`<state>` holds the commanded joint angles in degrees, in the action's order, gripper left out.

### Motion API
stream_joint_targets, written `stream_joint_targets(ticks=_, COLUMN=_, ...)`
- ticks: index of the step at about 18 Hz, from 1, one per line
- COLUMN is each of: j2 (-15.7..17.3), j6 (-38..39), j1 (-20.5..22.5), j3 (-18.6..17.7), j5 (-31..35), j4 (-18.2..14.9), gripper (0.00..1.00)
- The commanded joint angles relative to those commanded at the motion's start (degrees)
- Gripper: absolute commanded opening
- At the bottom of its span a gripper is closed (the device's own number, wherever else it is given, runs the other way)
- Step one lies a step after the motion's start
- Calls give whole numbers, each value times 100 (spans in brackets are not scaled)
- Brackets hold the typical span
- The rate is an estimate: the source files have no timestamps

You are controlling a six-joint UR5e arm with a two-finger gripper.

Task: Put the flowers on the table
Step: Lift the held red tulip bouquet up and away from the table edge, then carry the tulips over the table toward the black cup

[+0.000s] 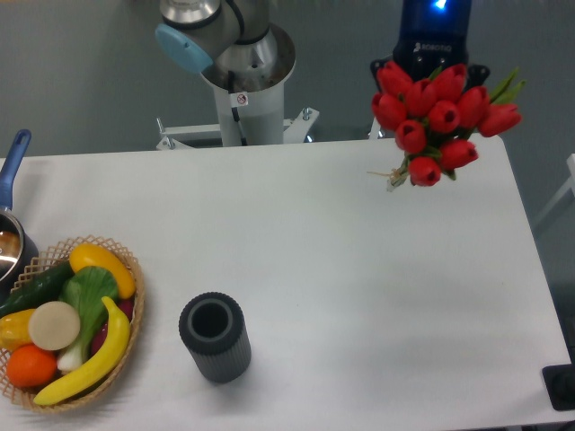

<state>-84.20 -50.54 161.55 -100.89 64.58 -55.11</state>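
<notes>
A bunch of red tulips, the flowers (437,115), hangs in the air over the far right corner of the white table (341,269). Their blooms face the camera, and the short green stems with tan string poke out to the lower left. My gripper (433,56), dark with a blue light, sits directly behind and above the blooms, shut on the bunch. The tulips hide its fingertips. No part of the flowers touches the tabletop.
A dark grey ribbed cylinder vase (214,336) stands upright at the front centre-left. A wicker basket (137,310) of fruit and vegetables sits at the front left, with a blue-handled pot (11,171) behind it. The arm's base (244,81) rises behind the far edge.
</notes>
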Motion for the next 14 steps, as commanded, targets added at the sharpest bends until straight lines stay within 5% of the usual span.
stream_joint_targets(ticks=9, j2=-70, j6=-808, j1=-757, j3=-580, j5=1820, j4=-176, gripper=35)
stream_joint_targets(ticks=14, j2=-359, j6=-826, j1=-845, j3=-765, j5=1892, j4=-193, gripper=35)
